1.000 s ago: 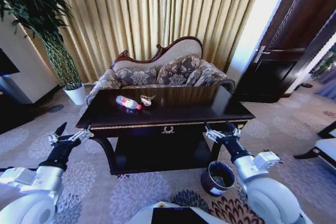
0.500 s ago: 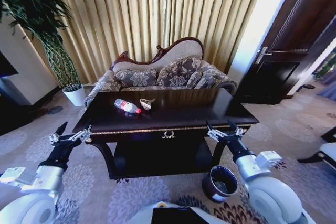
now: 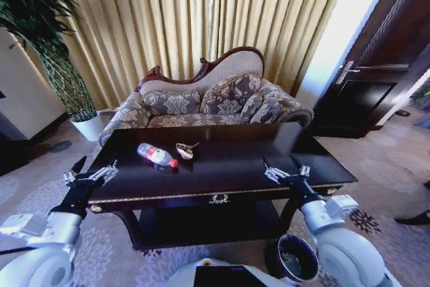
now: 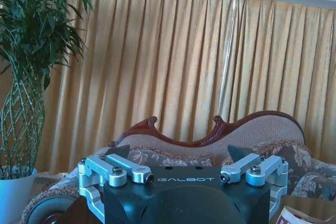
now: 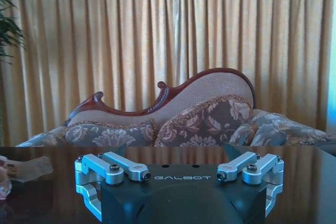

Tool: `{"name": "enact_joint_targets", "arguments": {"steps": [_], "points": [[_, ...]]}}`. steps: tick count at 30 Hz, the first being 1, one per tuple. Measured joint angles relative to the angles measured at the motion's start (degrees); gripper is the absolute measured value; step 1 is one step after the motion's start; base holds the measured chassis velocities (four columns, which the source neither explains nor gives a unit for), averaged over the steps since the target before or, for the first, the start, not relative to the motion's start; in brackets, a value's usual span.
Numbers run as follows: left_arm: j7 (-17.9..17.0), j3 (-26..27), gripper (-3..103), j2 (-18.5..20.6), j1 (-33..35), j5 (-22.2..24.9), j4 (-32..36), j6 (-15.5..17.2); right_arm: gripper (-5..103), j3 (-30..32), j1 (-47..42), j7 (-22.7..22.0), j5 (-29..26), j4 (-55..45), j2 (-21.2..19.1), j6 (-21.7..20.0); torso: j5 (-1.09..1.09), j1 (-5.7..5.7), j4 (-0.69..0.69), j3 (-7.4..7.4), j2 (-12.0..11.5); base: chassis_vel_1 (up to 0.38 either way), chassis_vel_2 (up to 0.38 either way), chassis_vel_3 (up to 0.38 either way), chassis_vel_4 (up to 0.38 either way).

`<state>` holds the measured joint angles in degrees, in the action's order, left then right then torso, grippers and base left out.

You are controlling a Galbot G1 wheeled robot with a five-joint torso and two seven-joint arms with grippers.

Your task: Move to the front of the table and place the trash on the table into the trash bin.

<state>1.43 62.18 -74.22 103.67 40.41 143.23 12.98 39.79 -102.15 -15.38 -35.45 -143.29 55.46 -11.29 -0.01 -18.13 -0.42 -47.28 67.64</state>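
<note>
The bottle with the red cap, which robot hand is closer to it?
The left. The left gripper hovers at the table's left front corner, a short way from the bottle. The right gripper is open above the table's right side, farther away.

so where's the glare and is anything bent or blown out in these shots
Head view: the table top mirrors the sofa, the doorway beside the door is blown out, straight edges bow. Left wrist view: bright backlit curtain. Right wrist view: tabletop reflects the curtain.
</note>
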Motion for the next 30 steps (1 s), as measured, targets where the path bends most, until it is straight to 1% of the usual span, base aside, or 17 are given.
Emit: {"name": "enact_joint_targets", "arguments": {"steps": [2, 3, 5, 8, 9, 10, 14, 16, 17, 18, 19, 22, 24, 26, 28, 29, 30], "points": [[0.01, 0.47, 100, 0.04, 0.13, 0.00, 0.00, -0.04, 100, -0.04, 0.78, -1.05, -2.11, 0.01, -2.80, 0.01, 0.02, 0.09, -0.02, 0.04, 0.04, 0.000, 0.000, 0.000, 0.000], [0.00, 0.76, 100, 0.11, 0.22, 0.02, 0.00, -0.05, 100, -0.29, 1.41, -1.68, -3.37, 0.01, -4.29, 0.00, 0.01, 0.11, 0.00, 0.05, 0.05, 0.037, -0.051, -0.020, 0.026], [-0.02, 0.97, 100, 0.15, 0.27, 0.08, 0.00, -0.05, 100, -0.48, 1.83, -2.01, -4.25, 0.00, -5.27, -0.03, 0.01, 0.11, 0.00, 0.05, 0.06, 0.023, -0.051, -0.020, 0.040], [-0.17, 2.08, 100, 0.27, 0.25, 0.47, 0.00, 0.15, 100, -2.43, 4.10, -2.63, -7.60, 0.32, -11.26, -0.18, 0.02, 0.11, 0.00, 0.04, 0.05, 0.003, -0.011, -0.010, 0.018], [-0.17, 2.08, 100, 0.27, 0.25, 0.47, 0.00, 0.15, 100, -2.43, 4.10, -2.63, -7.60, 0.32, -11.26, -0.18, 0.02, 0.11, 0.00, 0.04, 0.05, 0.000, 0.000, 0.000, 0.000], [-0.21, 2.34, 100, 0.27, 0.23, 0.53, 0.01, 0.39, 100, -3.13, 5.12, -2.52, -8.52, 0.97, -13.67, -0.22, 0.01, 0.09, 0.00, 0.03, 0.04, 0.000, 0.000, 0.000, 0.000], [-0.33, 2.68, 100, -0.37, 0.18, 0.42, 0.00, 0.72, 100, -4.54, 9.51, 0.28, -13.80, 4.43, -21.53, -0.48, 0.01, 0.03, 0.00, 0.01, 0.02, 0.000, 0.000, 0.000, 0.000], [-0.42, 2.68, 100, -0.58, 0.17, 0.32, 0.00, 0.77, 100, -4.84, 10.49, 0.68, -14.88, 4.90, -22.74, -0.66, 0.01, 0.02, 0.00, 0.01, 0.02, 0.000, 0.000, 0.000, 0.000], [-0.57, 2.65, 100, -1.04, 0.18, 0.06, 0.00, 0.88, 100, -5.89, 13.44, 1.80, -18.04, 6.19, -26.29, -1.21, 0.01, 0.03, 0.00, 0.01, 0.02, 0.000, 0.000, 0.000, 0.000], [-0.61, 2.64, 100, -1.21, 0.19, -0.06, 0.00, 0.91, 100, -6.37, 14.76, 2.52, -19.14, 6.69, -27.89, -1.36, 0.01, 0.03, 0.00, 0.01, 0.02, 0.000, 0.000, 0.000, 0.000], [-0.61, 2.64, 100, -1.21, 0.19, -0.06, 0.00, 0.91, 100, -6.37, 14.76, 2.52, -19.14, 6.69, -27.89, -1.36, 0.01, 0.03, 0.00, 0.01, 0.02, 0.000, 0.000, 0.000, 0.000], [-0.71, 2.64, 100, -1.86, 0.20, -0.71, 0.00, 0.97, 100, -9.74, 21.28, 5.80, -22.76, 8.60, -33.71, -1.58, 0.01, 0.04, 0.00, 0.02, 0.02, 0.000, 0.000, 0.000, 0.000], [-0.73, 2.60, 100, -2.06, 0.20, -0.95, 0.00, 0.98, 100, -11.05, 22.89, 6.26, -23.41, 8.94, -34.73, -1.60, 0.01, 0.04, 0.00, 0.02, 0.02, 0.000, 0.000, 0.000, 0.000], [-0.79, 2.38, 100, -2.56, 0.32, -1.51, 0.00, 0.99, 100, -15.87, 27.84, 6.90, -24.43, 9.67, -36.86, -1.61, 0.00, 0.04, 0.00, 0.01, 0.02, 0.000, 0.000, 0.000, 0.000], [-0.81, 2.24, 100, -2.89, 0.46, -2.03, 0.00, 0.99, 100, -19.99, 31.88, 7.00, -25.23, 9.87, -37.35, -1.61, 0.00, 0.04, 0.00, 0.01, 0.02, 0.000, 0.000, 0.000, 0.000], [-0.81, 2.24, 100, -2.89, 0.46, -2.03, 0.00, 0.99, 100, -19.99, 31.88, 7.00, -25.23, 9.87, -37.35, -1.61, 0.00, 0.04, 0.00, 0.01, 0.02, 0.000, 0.000, 0.000, 0.000], [-0.82, 2.21, 100, -3.04, 0.51, -2.20, 0.00, 0.99, 100, -21.89, 33.80, 7.03, -25.69, 9.96, -37.32, -1.62, 0.01, 0.04, 0.00, 0.01, 0.02, 0.000, 0.000, 0.000, 0.000]]}}
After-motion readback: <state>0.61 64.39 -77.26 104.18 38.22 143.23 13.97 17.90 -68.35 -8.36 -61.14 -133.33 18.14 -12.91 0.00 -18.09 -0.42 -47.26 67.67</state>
